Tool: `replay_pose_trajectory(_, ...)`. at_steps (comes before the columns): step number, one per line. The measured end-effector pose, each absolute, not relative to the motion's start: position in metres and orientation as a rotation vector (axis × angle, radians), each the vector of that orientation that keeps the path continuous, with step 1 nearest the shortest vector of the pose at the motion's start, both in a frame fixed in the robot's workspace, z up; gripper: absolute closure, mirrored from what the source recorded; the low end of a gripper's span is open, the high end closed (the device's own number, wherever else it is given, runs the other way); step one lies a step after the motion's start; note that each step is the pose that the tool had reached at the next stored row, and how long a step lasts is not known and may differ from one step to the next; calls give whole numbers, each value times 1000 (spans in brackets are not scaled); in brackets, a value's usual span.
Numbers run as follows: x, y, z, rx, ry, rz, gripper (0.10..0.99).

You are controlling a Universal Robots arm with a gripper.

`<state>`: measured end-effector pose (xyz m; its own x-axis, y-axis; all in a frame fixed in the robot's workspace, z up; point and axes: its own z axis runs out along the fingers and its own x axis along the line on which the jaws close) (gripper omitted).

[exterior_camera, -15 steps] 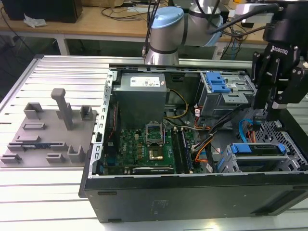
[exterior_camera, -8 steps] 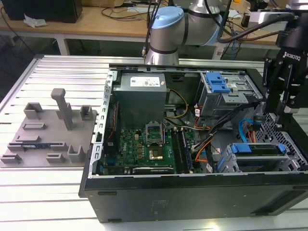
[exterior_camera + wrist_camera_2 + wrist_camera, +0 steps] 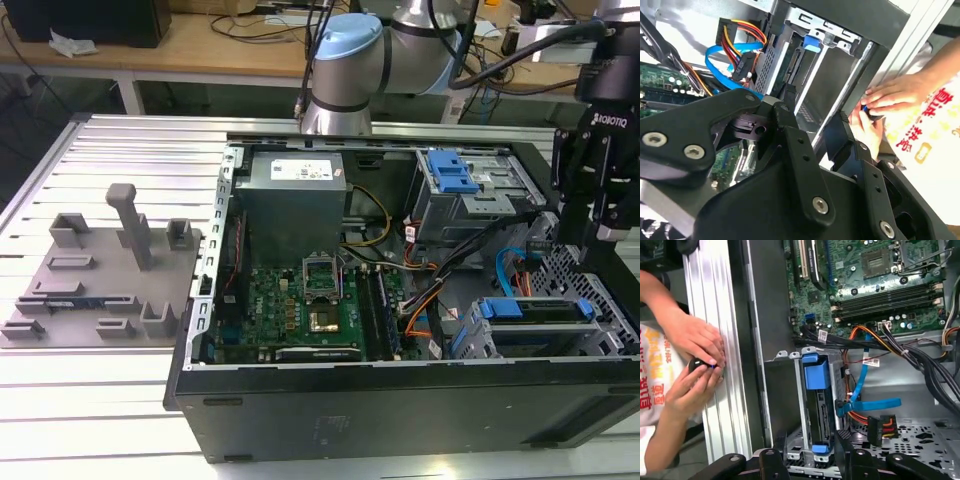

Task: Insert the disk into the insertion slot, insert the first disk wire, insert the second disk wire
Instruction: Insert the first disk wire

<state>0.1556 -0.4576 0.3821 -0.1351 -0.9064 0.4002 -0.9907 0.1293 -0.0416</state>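
Observation:
The disk (image 3: 816,410) sits inside the insertion slot (image 3: 799,435), its blue caddy tab (image 3: 816,372) at the near end; in the exterior view the disk (image 3: 532,311) lies in the grey cage (image 3: 600,340) at the case's front right. My gripper (image 3: 810,460) hovers over the cage, open, its fingers (image 3: 846,452) straddling it with nothing held. A flat blue wire (image 3: 871,404) and a black plug with coloured wires (image 3: 880,428) lie loose beside the cage. In the second wrist view the gripper (image 3: 812,112) is open above the slot (image 3: 805,65).
A person's hands (image 3: 695,357) hold a small dark object on the aluminium table rail beside the case. The taller cage with a blue bracket (image 3: 450,172) stands behind. The motherboard (image 3: 300,300) and cable bundles fill the case's middle. A grey fixture plate (image 3: 95,280) lies at the exterior view's left.

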Motion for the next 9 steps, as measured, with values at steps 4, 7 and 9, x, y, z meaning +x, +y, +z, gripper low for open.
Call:
replay_pose_trajectory(4, 156, -454, 380, 1845, -2140, 435, 584)
replay_pose_trajectory(7, 156, -441, 377, 1843, -2122, 457, 584)
replay_pose_trajectory(9, 156, -433, 375, 1847, -2118, 466, 584)
